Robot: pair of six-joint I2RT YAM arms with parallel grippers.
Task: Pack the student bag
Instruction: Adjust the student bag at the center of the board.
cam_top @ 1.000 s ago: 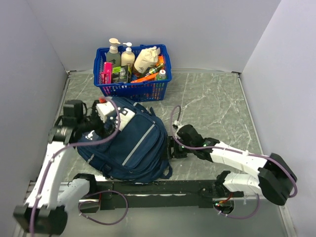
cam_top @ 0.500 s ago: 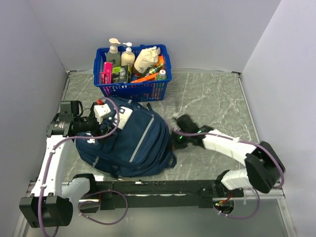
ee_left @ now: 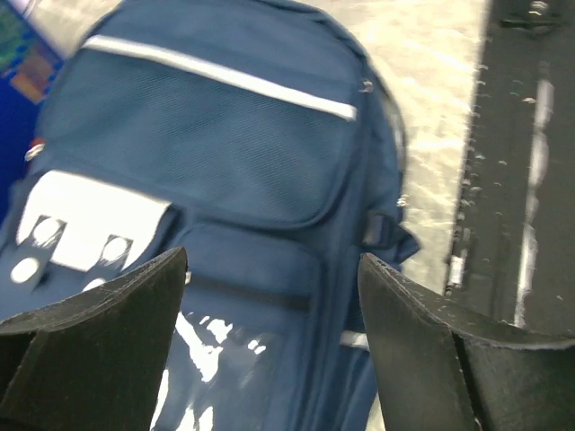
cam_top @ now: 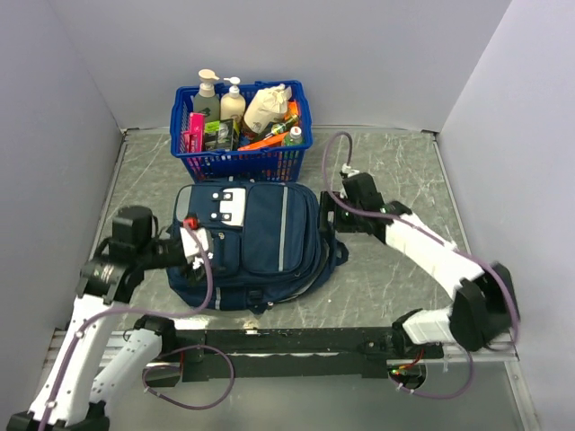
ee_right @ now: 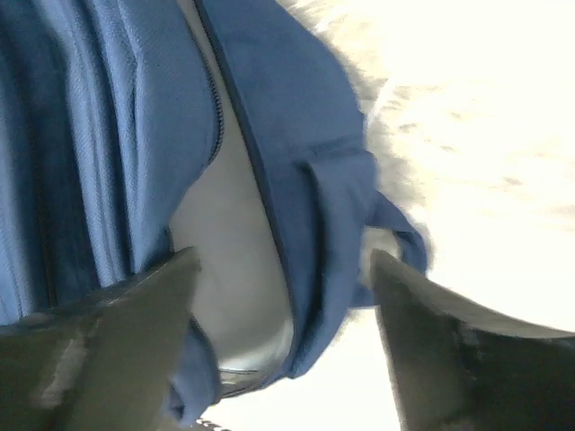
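Note:
The student bag (cam_top: 260, 242) is a navy backpack lying flat mid-table, front up, its white patches (cam_top: 222, 208) toward the basket. My left gripper (cam_top: 189, 244) hovers open over its left edge; from the left wrist its jaws (ee_left: 271, 260) stand wide above the front pocket (ee_left: 225, 153), holding nothing. My right gripper (cam_top: 325, 218) is at the bag's right side. In the right wrist view it (ee_right: 283, 260) is open, and a blue strap (ee_right: 314, 224) of the bag (ee_right: 90, 135) hangs loose between the fingers, unclamped.
A blue plastic mesh basket (cam_top: 241, 135) with bottles and packets stands just behind the bag against the back wall. Grey walls close in the left, back and right. Marble tabletop (cam_top: 395, 180) shows right of the bag. The black base rail (cam_top: 296, 339) runs along the near edge.
The bag has swung from a tilted heap to lie straight and flat. My right gripper moved up along its right side, shut, then opened. My left arm drew back toward the near left.

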